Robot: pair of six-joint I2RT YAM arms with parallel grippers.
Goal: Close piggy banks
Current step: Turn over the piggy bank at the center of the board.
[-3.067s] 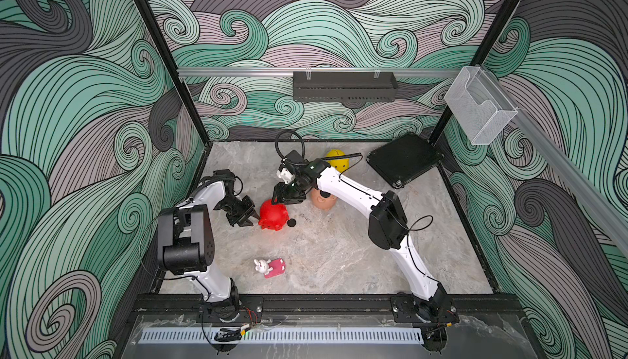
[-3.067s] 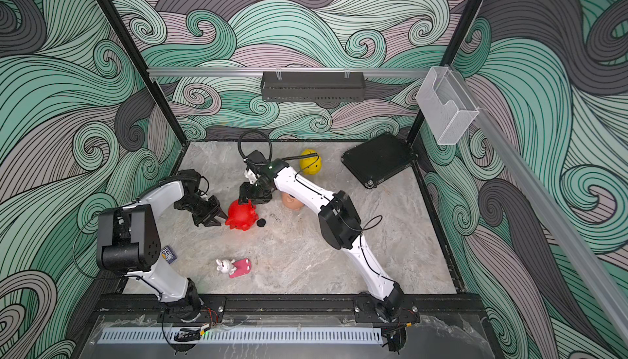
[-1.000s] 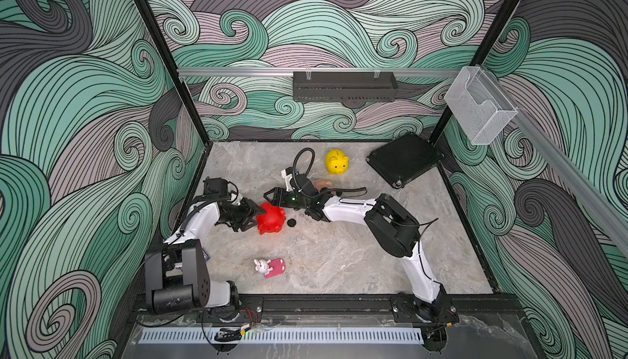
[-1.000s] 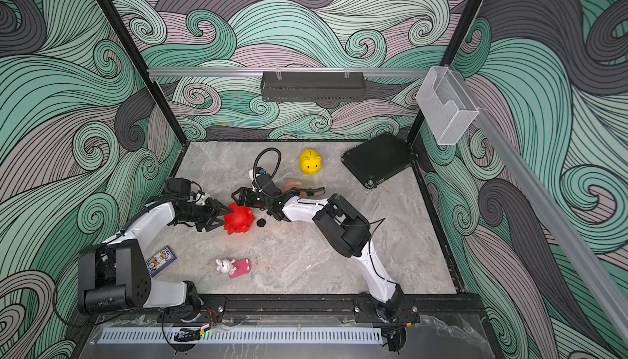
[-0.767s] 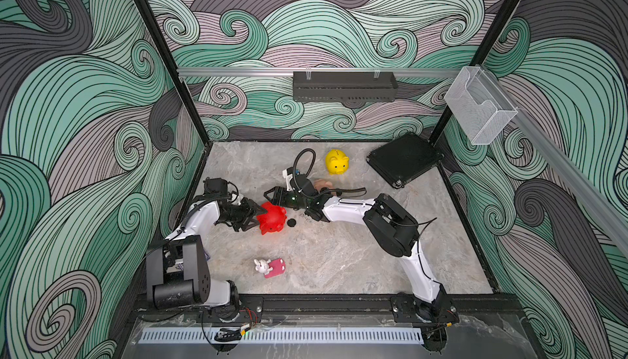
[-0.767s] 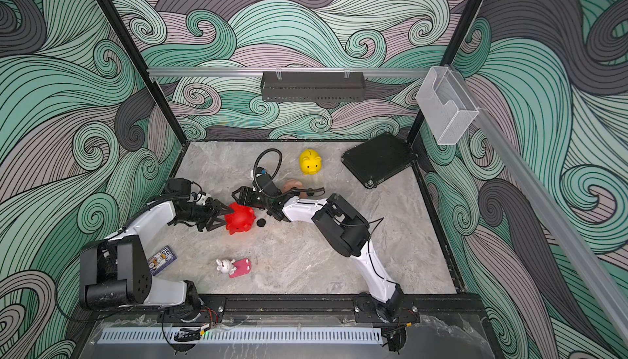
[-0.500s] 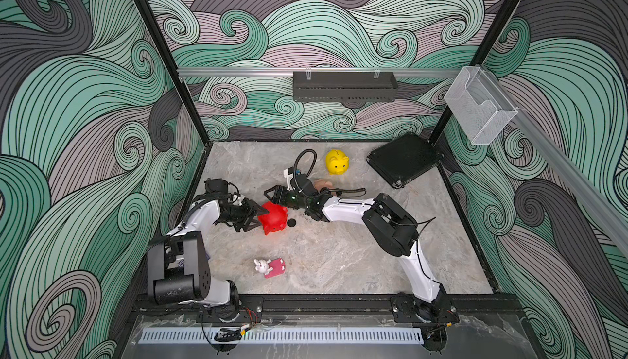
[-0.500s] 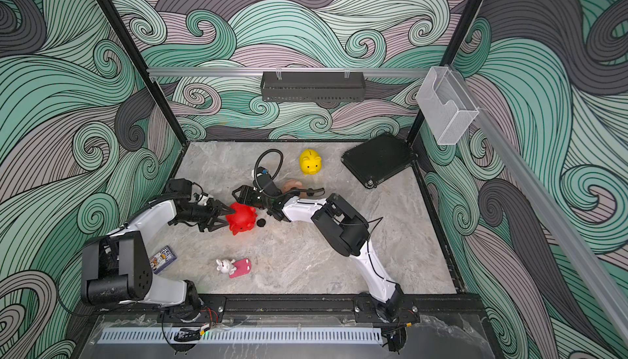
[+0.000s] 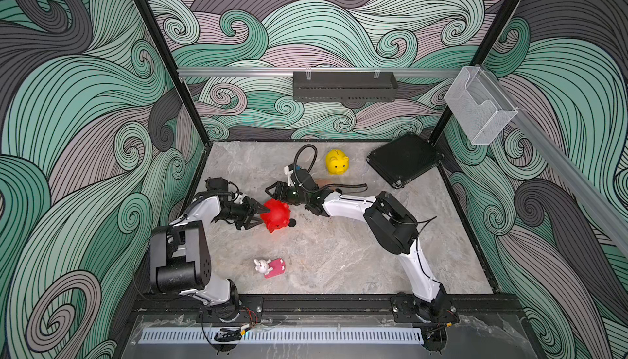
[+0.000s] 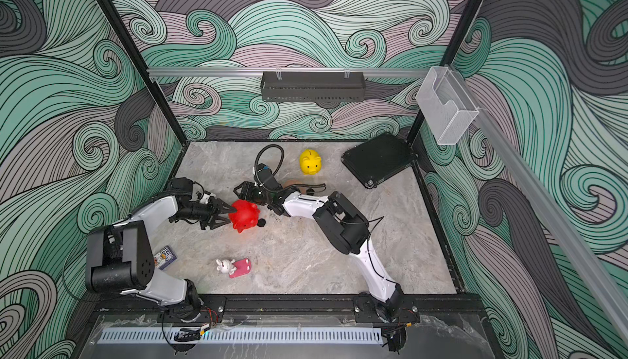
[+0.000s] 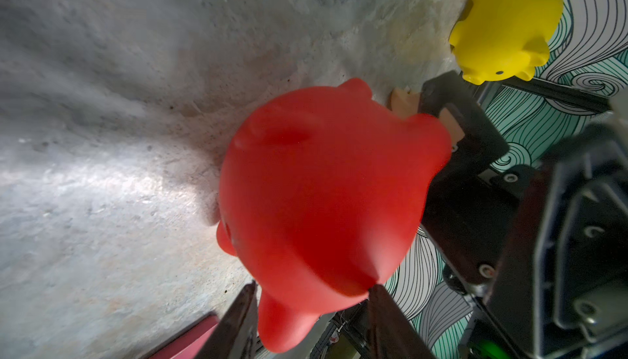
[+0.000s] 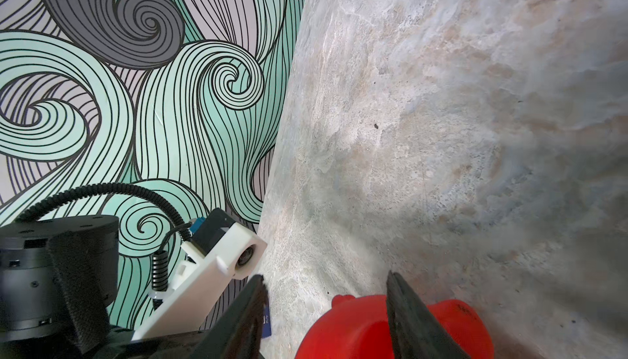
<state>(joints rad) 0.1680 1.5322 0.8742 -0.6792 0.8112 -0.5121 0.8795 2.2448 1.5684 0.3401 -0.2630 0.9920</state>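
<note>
A red piggy bank (image 9: 276,214) (image 10: 245,217) lies on the marble floor, left of centre. My left gripper (image 9: 261,216) (image 11: 311,292) comes in from the left and is part open against it, one finger on each side. My right gripper (image 9: 273,195) (image 12: 325,279) hovers open just behind the red pig (image 12: 360,326), one finger over its body. A small black round piece (image 9: 291,222) rests against the red pig's right side. The yellow piggy bank (image 9: 337,162) (image 11: 503,27) stands upright at the back. The peach-pink piggy bank (image 10: 292,182) (image 11: 402,102) is mostly hidden behind my right arm.
A white bunny toy (image 9: 261,265) with a pink flat piece (image 9: 276,267) lies near the front. A black square pad (image 9: 404,162) leans in the back right corner. A small card box (image 10: 164,257) sits by the left arm's base. The walls close in on three sides.
The red piggy bank has shifted slightly right. My right gripper's jaws have stayed as far open above it.
</note>
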